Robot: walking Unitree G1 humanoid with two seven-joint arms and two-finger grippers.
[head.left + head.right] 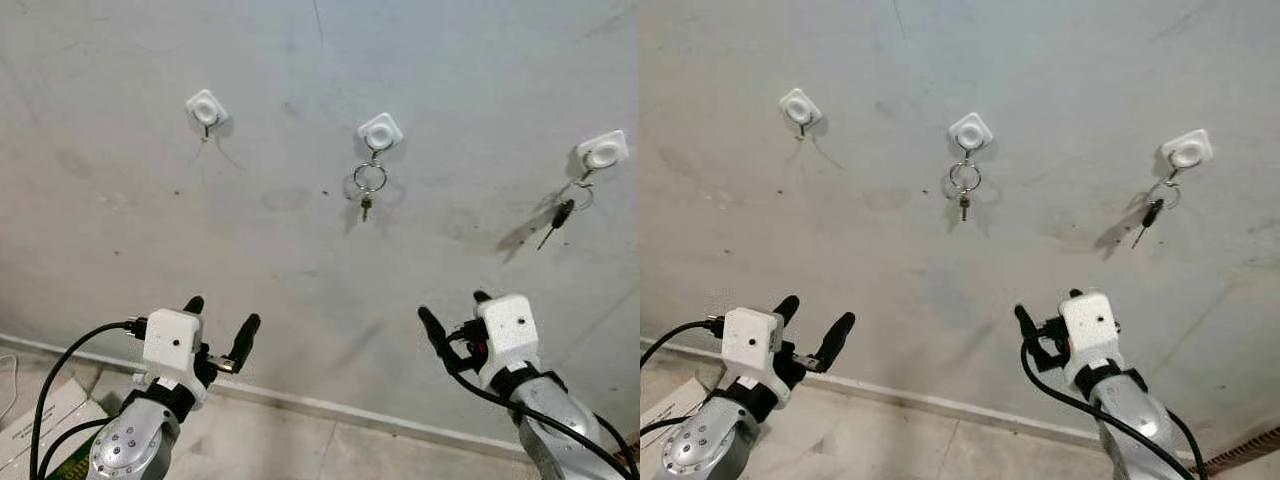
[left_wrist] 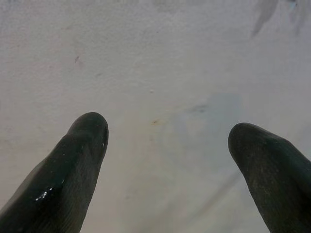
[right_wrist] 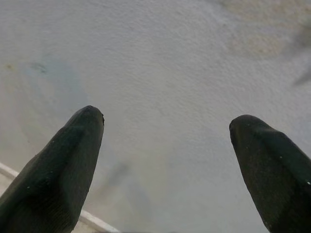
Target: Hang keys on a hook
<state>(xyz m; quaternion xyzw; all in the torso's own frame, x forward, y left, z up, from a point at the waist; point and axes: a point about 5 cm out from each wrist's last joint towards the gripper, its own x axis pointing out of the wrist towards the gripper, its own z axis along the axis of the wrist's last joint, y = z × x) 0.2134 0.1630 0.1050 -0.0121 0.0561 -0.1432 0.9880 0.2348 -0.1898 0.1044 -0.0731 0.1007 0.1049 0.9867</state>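
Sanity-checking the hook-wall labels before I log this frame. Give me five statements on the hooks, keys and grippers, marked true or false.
1. Three white square adhesive hooks are stuck on the grey wall. True.
2. The left hook carries a key ring. False: it is bare.
3. The middle hook holds a metal ring with a small key. True.
4. The right hook is bare. False: a black-headed key on a ring hangs from it.
5. The left gripper and the right gripper are both open, with nothing held between their fingers. True; both wrist views show the black fingers apart with bare wall between them.
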